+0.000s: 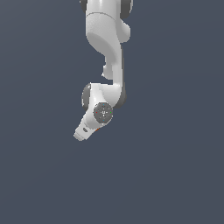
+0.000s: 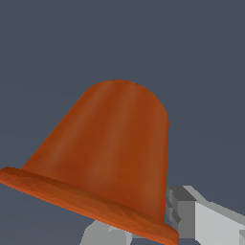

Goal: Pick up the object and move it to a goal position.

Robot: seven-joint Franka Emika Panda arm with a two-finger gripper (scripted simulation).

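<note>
The orange-red pot (image 2: 115,153) fills the wrist view, with its ribbed wall tapering away from the camera and its round rim nearest it. My gripper (image 2: 143,227) stands around it: one grey finger (image 2: 184,210) lies against the pot's wall and the other (image 2: 103,235) shows just behind the rim. In the exterior view the white gripper (image 1: 83,132) hangs tilted toward that view's left. Only a tiny orange speck of the pot (image 1: 97,129) shows beside it; the rest is hidden by the hand.
The white arm (image 1: 109,52) comes down from the top of the exterior view. Everything around it is plain dark grey-blue background, with no other object or edge in sight.
</note>
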